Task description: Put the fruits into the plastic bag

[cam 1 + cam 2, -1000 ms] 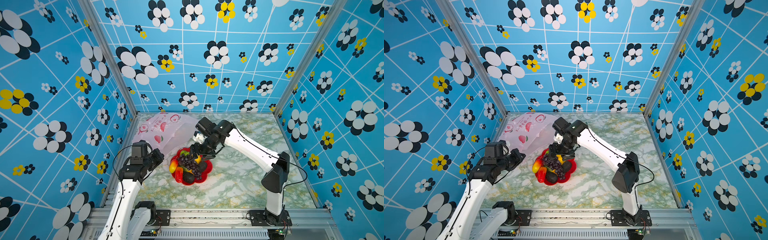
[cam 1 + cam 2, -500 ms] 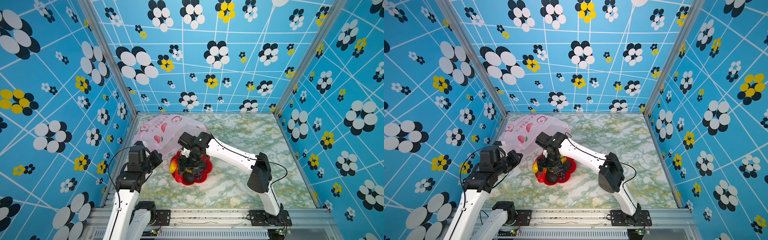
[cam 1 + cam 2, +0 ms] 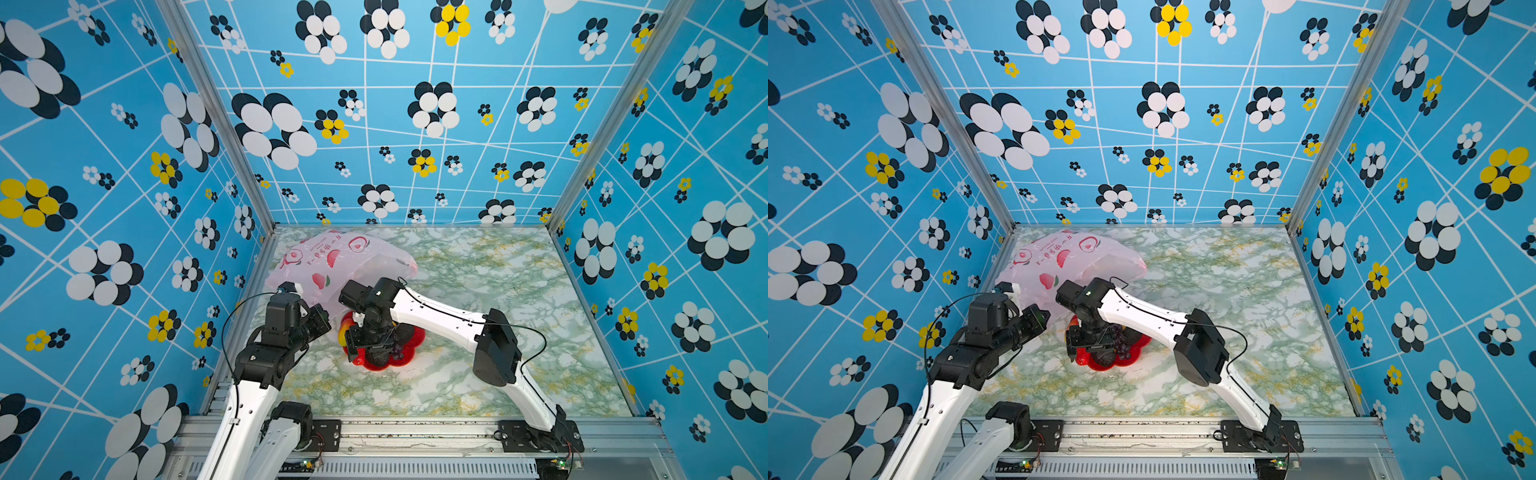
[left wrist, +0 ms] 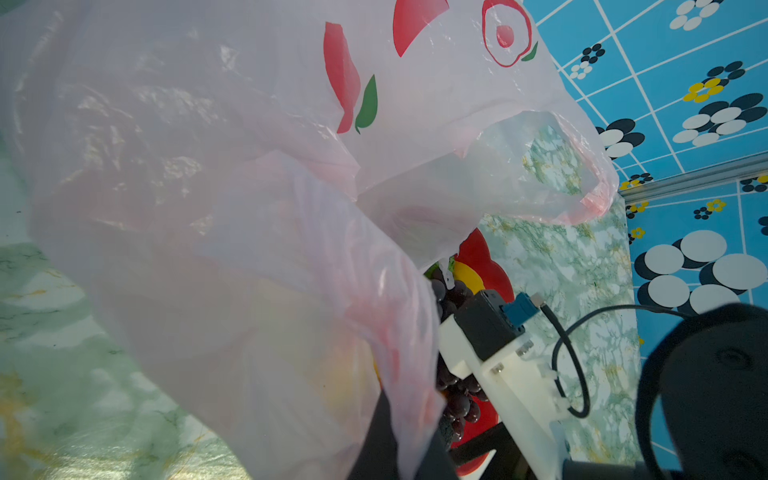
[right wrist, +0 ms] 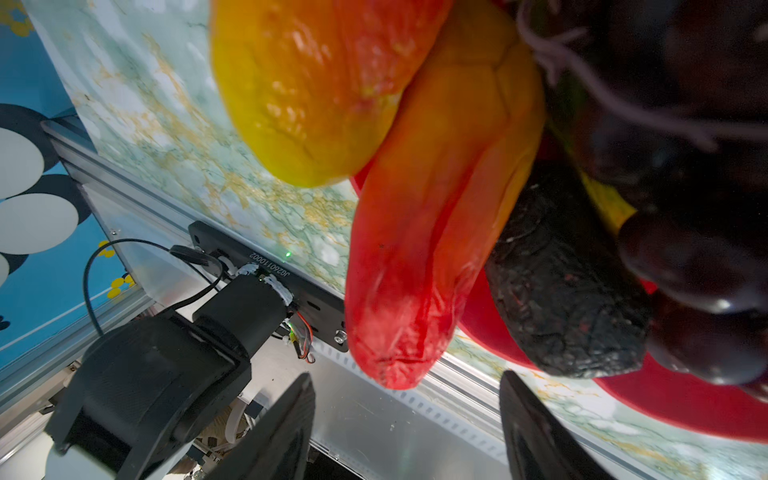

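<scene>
A: Seeing what around the red flower-shaped dish (image 3: 417, 337)?

B: Noticing the plastic bag (image 3: 332, 257) bulging just behind it and veiling most of the left wrist view. Pinching its edge with the left gripper (image 3: 321, 322), jaws pressed together.

A: And reaching with the right?

B: Bending down over the dish, hovering the right gripper (image 5: 405, 386) with fingers spread, close to the red-orange oblong (image 5: 419, 249). Piling beside it in the dish: mango (image 5: 307, 83), avocado (image 5: 561, 291), grape bunch (image 5: 685, 208).

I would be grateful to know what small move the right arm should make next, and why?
Probably lower slightly and close on the red-orange oblong fruit: the right jaws stand open facing its tip, and the plastic bag hangs lifted beside the red dish.
</scene>
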`<state>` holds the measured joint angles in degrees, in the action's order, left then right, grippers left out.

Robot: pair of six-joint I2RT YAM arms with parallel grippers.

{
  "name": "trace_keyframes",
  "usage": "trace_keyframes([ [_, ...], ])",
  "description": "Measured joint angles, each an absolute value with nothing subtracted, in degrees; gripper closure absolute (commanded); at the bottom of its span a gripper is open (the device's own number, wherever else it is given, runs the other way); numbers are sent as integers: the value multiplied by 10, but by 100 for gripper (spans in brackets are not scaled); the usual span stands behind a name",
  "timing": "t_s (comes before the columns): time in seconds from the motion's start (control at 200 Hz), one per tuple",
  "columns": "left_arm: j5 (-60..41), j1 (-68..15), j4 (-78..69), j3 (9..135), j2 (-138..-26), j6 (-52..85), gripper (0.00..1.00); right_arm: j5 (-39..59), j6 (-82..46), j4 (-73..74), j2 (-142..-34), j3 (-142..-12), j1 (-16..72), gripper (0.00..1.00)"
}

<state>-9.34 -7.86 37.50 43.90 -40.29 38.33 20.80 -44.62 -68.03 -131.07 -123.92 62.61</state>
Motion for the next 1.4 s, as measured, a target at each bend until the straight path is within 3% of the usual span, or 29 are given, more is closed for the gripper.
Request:
trace_keyframes([
  [0.335, -87, -80, 392, 439, -395, 379, 95, 178, -455, -726, -1349, -1322, 626, 30],
  [0.545, -84, -80, 393, 439, -395, 378, 94, 129, -455, -767, -1335, -1339, 624, 25],
  [0.94, -74, -94, 394, 449, -411, 363, 94, 60, -488, -651, -1049, -955, 526, 31],
  [1.4, -68, -99, 400, 459, -428, 352, 94, 71, -479, -484, -1049, -802, 453, 56],
])
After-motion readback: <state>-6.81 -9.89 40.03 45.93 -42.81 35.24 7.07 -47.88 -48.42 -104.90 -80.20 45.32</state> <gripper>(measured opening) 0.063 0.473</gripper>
